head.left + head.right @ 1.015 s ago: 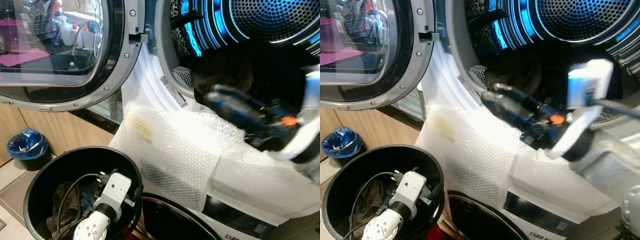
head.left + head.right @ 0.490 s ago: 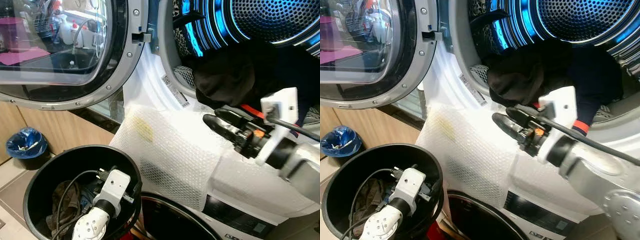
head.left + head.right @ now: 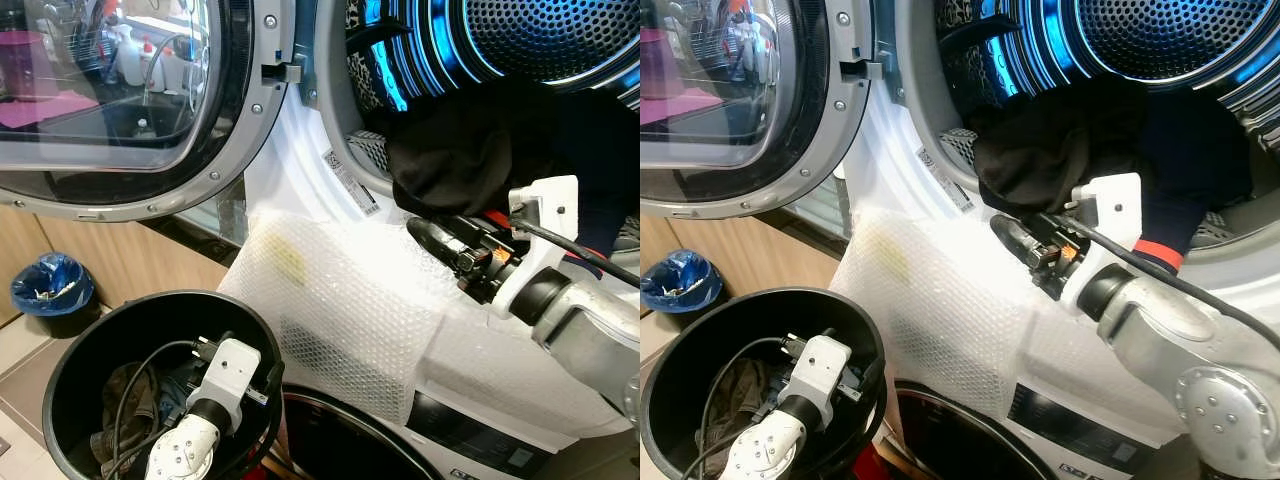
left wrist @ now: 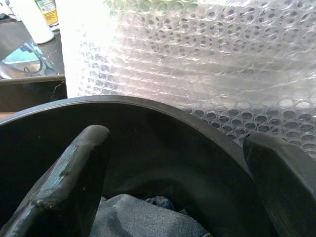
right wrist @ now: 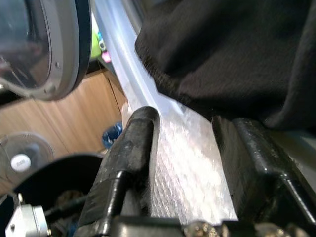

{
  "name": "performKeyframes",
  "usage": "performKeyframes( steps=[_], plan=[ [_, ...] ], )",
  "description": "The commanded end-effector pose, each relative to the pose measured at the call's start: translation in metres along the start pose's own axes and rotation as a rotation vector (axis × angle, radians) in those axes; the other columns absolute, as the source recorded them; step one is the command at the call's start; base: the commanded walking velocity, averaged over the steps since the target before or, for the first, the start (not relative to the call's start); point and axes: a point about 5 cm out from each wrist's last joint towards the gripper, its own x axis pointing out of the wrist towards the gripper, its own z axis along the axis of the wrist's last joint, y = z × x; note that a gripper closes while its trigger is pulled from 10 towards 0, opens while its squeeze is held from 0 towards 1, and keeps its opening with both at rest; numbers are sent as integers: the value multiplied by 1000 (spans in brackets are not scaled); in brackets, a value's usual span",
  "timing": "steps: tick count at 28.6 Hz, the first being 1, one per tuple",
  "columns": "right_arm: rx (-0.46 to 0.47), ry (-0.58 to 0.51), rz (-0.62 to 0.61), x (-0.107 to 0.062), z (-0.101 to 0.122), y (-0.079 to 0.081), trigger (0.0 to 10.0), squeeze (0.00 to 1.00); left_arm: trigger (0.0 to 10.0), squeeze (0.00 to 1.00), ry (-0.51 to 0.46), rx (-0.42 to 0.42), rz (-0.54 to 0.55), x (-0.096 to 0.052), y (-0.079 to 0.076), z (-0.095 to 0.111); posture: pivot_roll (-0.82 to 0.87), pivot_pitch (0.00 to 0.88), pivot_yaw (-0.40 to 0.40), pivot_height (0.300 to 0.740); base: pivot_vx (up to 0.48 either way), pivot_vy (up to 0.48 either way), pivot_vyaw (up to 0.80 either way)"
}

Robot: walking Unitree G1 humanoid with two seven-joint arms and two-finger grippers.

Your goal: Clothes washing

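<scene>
Head stereo downward; wrists close-up.

- Right arm (image 3: 1160,330): silver metal, rounded joints, a ring of small screws at the elbow.
- Right gripper (image 3: 1012,237): two long black fingers, a white camera block on top, a black cable, a small orange mark.
- Left gripper (image 4: 173,163): black, scuffed fingers (image 4: 64,182); white perforated wrist (image 3: 185,450), black cable.

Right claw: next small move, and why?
Probably push the right claw forward under the black garment to nudge it deeper into the drum. The claw is open just below the hem, which hangs over the door rim onto the bubble wrap. The left claw is open inside the bucket, over more clothes.
</scene>
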Motion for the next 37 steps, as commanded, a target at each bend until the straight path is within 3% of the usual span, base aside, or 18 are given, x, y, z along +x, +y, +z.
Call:
performKeyframes(
  steps=[1,11,17,20,25,30,37],
  plan=[
    [22,-83,7,-3,16,-1,10000,0,10000,0,5,4,-25,0,-7,-2,16,58,-116,740,0,0,0],
    [145,-194,57,3,33,-1,10000,0,10000,0,5,1,-22,-1,-8,-1,27,63,-121,740,0,0,0],
    [129,-163,27,17,33,-3,10000,0,10000,0,9,14,-22,-2,-8,0,29,74,-122,740,0,0,0],
    [84,-131,-13,26,33,-5,10000,0,10000,0,8,43,-26,-2,-8,3,36,77,-126,740,0,0,0],
    [-99,-105,-109,44,43,-12,10000,0,10000,0,4,67,-23,-2,-7,6,39,77,-127,740,0,0,0],
    [-136,-137,-171,53,63,-21,10000,0,10000,0,10,71,-19,-1,-6,6,25,77,-118,740,0,0,0],
    [-260,-91,-370,65,87,-63,10000,0,10000,0,21,102,-31,0,-6,9,25,79,-117,740,0,0,0]
  ],
)
